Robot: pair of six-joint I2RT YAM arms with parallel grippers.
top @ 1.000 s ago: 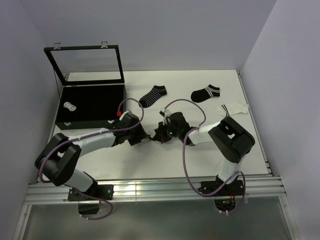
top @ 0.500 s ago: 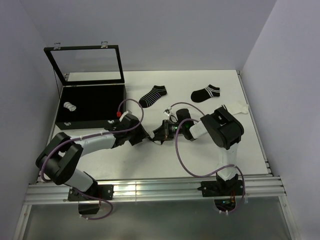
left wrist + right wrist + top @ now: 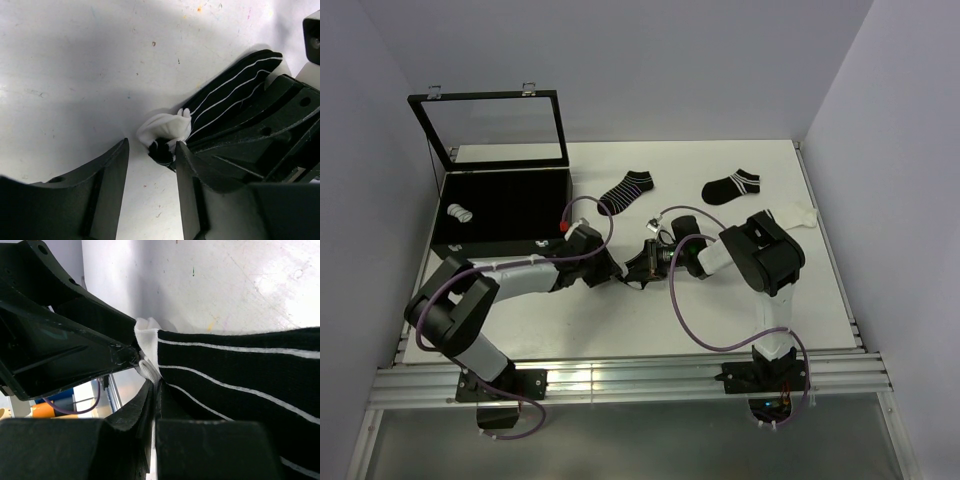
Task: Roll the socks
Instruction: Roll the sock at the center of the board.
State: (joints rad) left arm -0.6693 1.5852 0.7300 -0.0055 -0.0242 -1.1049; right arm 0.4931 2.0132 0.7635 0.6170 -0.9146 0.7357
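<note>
A black sock with thin white stripes (image 3: 232,92) lies on the white table between my two grippers, its white-lined end (image 3: 162,129) bunched up. My right gripper (image 3: 155,390) is shut on this sock (image 3: 240,380), its jaws pressed together on the fabric. My left gripper (image 3: 150,167) is open, its fingers (image 3: 112,175) on either side of the bunched end. In the top view the two grippers meet at mid-table, the left gripper (image 3: 613,268) facing the right gripper (image 3: 638,268).
A black striped sock (image 3: 627,190), a black sock with a striped cuff (image 3: 731,186) and a white sock (image 3: 790,216) lie flat at the back. A black case (image 3: 490,245) with raised lid (image 3: 495,128) stands at the left, holding a rolled bundle (image 3: 460,213).
My right arm's elbow has swung back and to the left while its gripper stayed on the sock. My left gripper has edged slightly to the right toward the sock's end.
</note>
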